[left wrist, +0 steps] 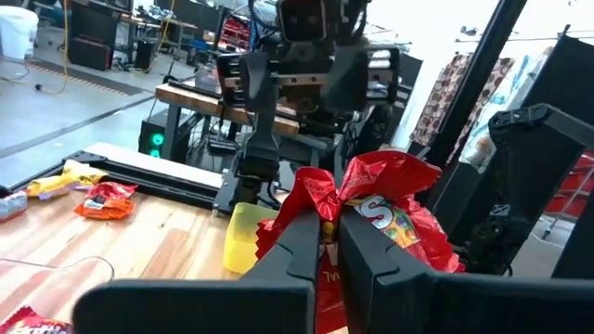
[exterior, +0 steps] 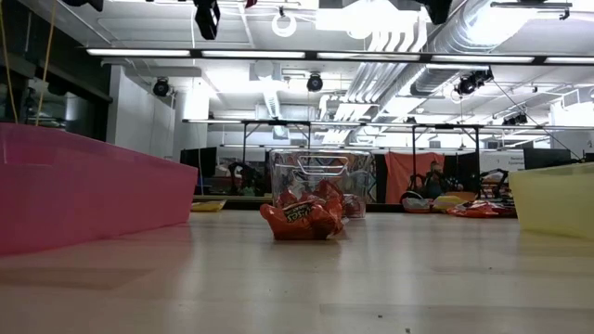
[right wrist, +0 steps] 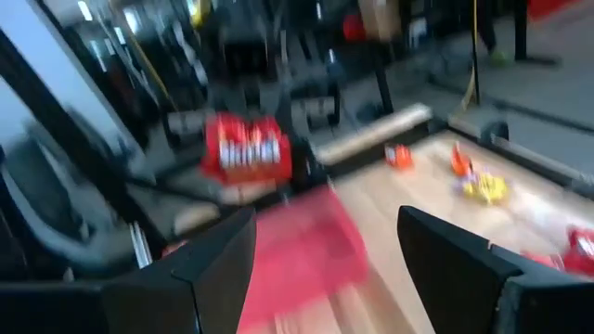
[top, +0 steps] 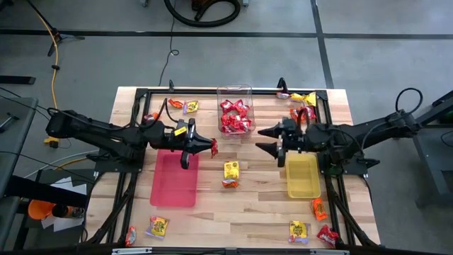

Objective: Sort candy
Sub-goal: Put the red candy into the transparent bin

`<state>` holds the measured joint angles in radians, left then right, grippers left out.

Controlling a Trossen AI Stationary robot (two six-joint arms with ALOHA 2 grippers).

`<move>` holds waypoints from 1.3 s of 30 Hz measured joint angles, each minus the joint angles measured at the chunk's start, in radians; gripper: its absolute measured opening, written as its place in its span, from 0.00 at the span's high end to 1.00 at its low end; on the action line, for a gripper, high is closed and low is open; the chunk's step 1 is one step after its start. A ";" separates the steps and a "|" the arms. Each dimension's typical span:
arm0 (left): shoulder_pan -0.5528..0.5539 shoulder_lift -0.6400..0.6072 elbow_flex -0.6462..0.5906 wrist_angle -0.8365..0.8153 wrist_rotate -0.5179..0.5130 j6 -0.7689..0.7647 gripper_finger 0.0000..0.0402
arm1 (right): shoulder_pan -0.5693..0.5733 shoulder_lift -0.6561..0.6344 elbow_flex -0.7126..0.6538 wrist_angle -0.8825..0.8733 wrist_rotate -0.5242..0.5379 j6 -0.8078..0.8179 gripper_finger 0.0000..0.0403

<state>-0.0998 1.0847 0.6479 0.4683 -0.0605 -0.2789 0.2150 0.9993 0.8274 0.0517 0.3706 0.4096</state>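
High view shows the left gripper (top: 210,146) jaws clenched on a crinkly red candy packet (top: 214,147), flat pink plastic tray (top: 174,178) just below-behind them; right gripper (top: 270,139) jaws released.

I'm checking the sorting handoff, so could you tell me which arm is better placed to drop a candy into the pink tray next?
Left. Its gripper is shut on a red candy at the pink tray's corner; the right gripper is open and empty.

The right wrist view is smeared, so the red packet (right wrist: 247,148) there shows no readable lettering; the left claw (left wrist: 329,232) covers the lower part of its red candy (left wrist: 390,209); the pink tray (exterior: 83,190) is cut by the low view's edge.
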 joint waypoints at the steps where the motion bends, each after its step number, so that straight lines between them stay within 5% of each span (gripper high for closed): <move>1: 0.000 0.000 0.000 0.000 0.000 0.001 0.99 | -0.008 -0.003 -0.021 0.065 0.000 -0.010 0.36; 17: 0.013 0.042 0.014 -0.010 -0.090 0.043 0.99 | -0.047 0.038 -0.066 0.179 -0.003 -0.146 0.36; 29: 0.330 0.407 0.487 -0.565 -0.066 0.187 0.99 | -0.047 0.038 -0.065 0.274 0.007 -0.148 0.36; 39: 0.439 0.629 0.630 -0.632 -0.107 0.201 0.79 | -0.047 0.038 -0.064 0.307 0.024 -0.093 0.36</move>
<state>0.3393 1.7133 1.2782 -0.1635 -0.1676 -0.0781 0.1680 1.0370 0.7635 0.3591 0.3946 0.3164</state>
